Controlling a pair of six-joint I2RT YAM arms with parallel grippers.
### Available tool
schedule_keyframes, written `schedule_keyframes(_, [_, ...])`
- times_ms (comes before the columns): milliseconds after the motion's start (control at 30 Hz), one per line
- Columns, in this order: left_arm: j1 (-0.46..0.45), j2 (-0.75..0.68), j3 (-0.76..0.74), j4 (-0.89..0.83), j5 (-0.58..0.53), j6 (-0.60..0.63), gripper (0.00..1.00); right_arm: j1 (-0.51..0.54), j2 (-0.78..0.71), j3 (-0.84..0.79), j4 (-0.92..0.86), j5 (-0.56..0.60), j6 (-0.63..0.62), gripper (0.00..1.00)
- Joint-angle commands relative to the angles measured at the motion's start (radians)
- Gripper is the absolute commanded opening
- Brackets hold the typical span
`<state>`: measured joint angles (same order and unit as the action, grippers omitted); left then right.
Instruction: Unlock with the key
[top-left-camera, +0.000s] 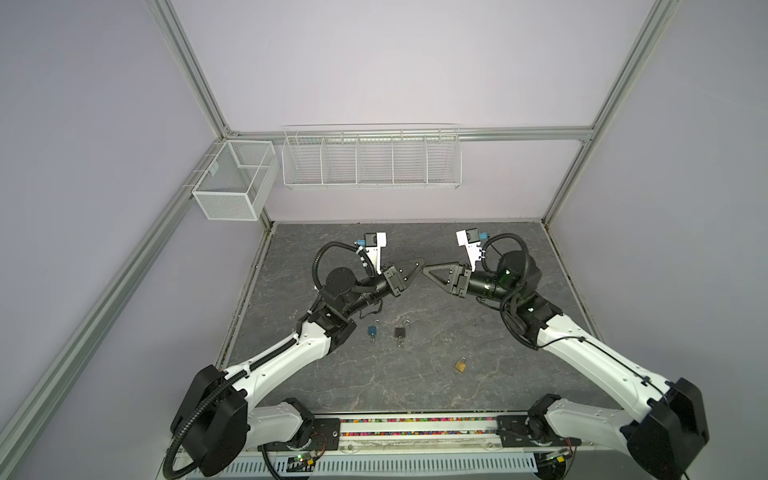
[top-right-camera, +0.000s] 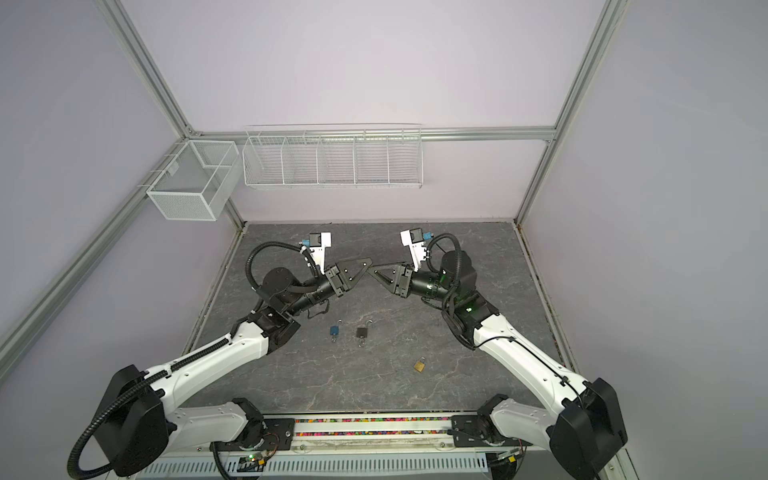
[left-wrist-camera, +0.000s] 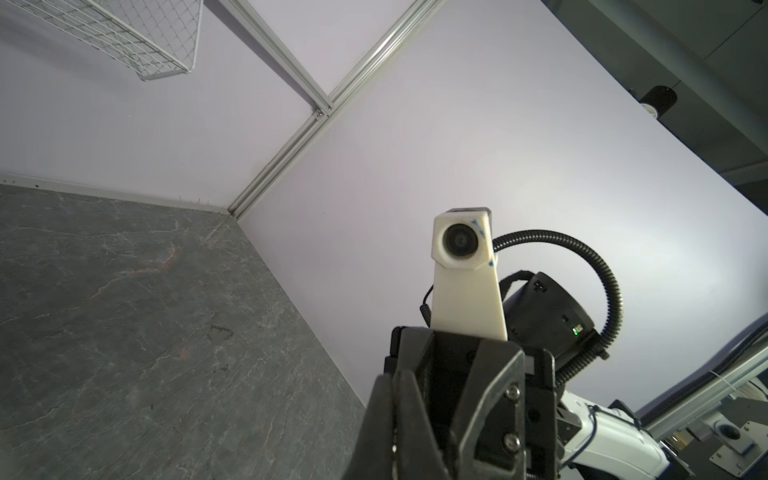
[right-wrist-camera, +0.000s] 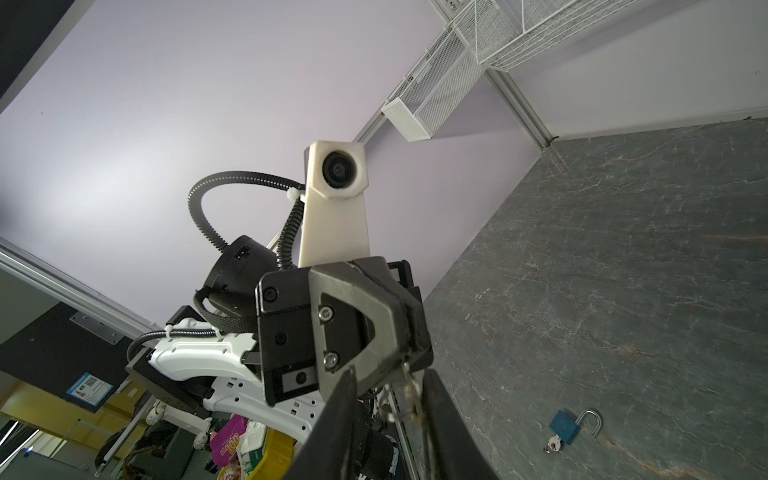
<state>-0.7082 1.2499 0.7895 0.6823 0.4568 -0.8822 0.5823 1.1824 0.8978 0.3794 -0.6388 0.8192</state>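
Both grippers meet tip to tip in mid-air over the middle of the table. My left gripper (top-left-camera: 420, 263) (top-right-camera: 368, 262) (left-wrist-camera: 393, 419) is shut on a small silver key (right-wrist-camera: 410, 392), which hangs with its ring from the pinched tips. In the right wrist view that key dangles between the spread fingers of my right gripper (right-wrist-camera: 390, 419) (top-left-camera: 426, 269) (top-right-camera: 370, 270), which is open. A brass padlock (top-left-camera: 460, 365) (top-right-camera: 419, 365) lies on the table at the front right, well below both grippers.
A blue padlock (top-left-camera: 372, 331) (top-right-camera: 333, 330) (right-wrist-camera: 564, 426) and a black padlock (top-left-camera: 400, 332) (top-right-camera: 362, 332) lie side by side on the table, shackles swung open, keys in their bases. White wire baskets (top-left-camera: 371, 160) (top-left-camera: 235, 178) hang on the back wall.
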Motion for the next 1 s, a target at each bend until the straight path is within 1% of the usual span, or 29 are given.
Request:
schedule_keyframes(0, [0.000,0.006,0.032,0.026,0.025,-0.011,0.00,-0.001,0.014,0.012,0.047,-0.039,0.008,0.29])
schedule_keyframes(67, [0.000,0.004,0.039,0.019,0.032,-0.012,0.00,-0.006,0.013,0.001,0.068,-0.039,0.022,0.21])
schedule_keyframes(300, [0.000,-0.005,0.039,0.007,0.024,-0.007,0.00,-0.015,-0.001,-0.002,0.065,-0.038,0.024,0.19])
schedule_keyframes(400, [0.000,-0.008,0.041,-0.003,0.017,-0.002,0.00,-0.019,-0.007,-0.006,0.060,-0.042,0.024,0.19])
schedule_keyframes(533, [0.000,-0.008,0.045,0.003,0.016,-0.005,0.00,-0.020,-0.015,-0.006,0.022,-0.037,0.004,0.22])
schedule_keyframes(700, [0.000,-0.013,0.049,-0.006,0.018,-0.003,0.00,-0.031,-0.018,-0.011,-0.005,-0.023,-0.005,0.23])
schedule_keyframes(767, [0.000,-0.014,0.049,-0.006,0.020,-0.002,0.00,-0.036,-0.017,-0.013,-0.017,-0.020,-0.010,0.29])
schedule_keyframes(900, [0.000,-0.016,0.047,-0.010,0.018,-0.001,0.00,-0.038,-0.014,-0.013,0.010,-0.034,0.000,0.29])
schedule_keyframes(967, [0.000,-0.012,0.050,-0.006,0.023,-0.002,0.00,-0.038,-0.009,-0.009,0.021,-0.045,0.005,0.28])
